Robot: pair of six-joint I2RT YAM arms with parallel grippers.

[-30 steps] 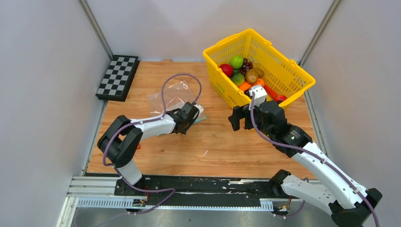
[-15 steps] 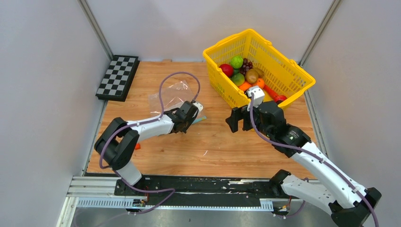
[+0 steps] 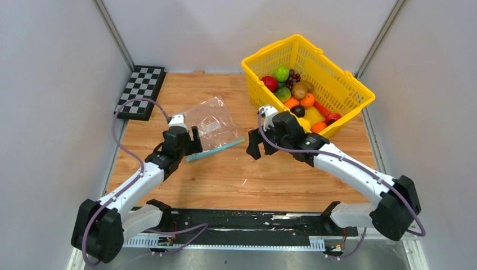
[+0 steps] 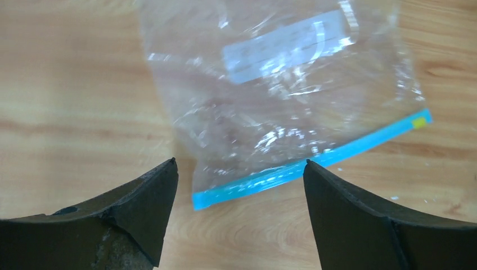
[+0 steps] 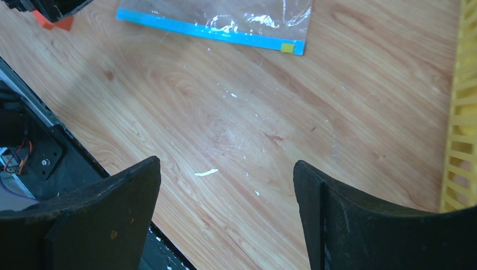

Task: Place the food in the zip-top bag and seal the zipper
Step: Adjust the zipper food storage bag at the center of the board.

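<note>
The zip-top bag [image 3: 214, 125] lies flat and looks empty on the wood table, its teal zipper [image 3: 216, 150] along the near edge. My left gripper [image 3: 183, 147] hangs open just above the zipper's left end [image 4: 214, 194], holding nothing. In the left wrist view the bag [image 4: 270, 84] spreads ahead of the left gripper [image 4: 239, 162]. My right gripper [image 3: 259, 147] is open and empty over bare wood, right of the bag's yellow-tabbed corner [image 5: 288, 48]. The right gripper [image 5: 226, 161] is clear of the zipper [image 5: 208, 29]. The food [image 3: 292, 93], mixed fruit, sits in the yellow basket [image 3: 337, 84].
A checkerboard [image 3: 140, 91] lies at the back left corner. The basket's mesh wall [image 5: 461, 112] stands close on the right gripper's right. A small orange piece [image 5: 56, 22] shows by the left arm. A black rail [image 3: 242, 222] runs along the near edge; grey walls enclose the table.
My left gripper was shut at the zipper's right end; it has opened, let go and swung back to the zipper's left end. The right gripper has moved left, away from the basket, toward the bag.
</note>
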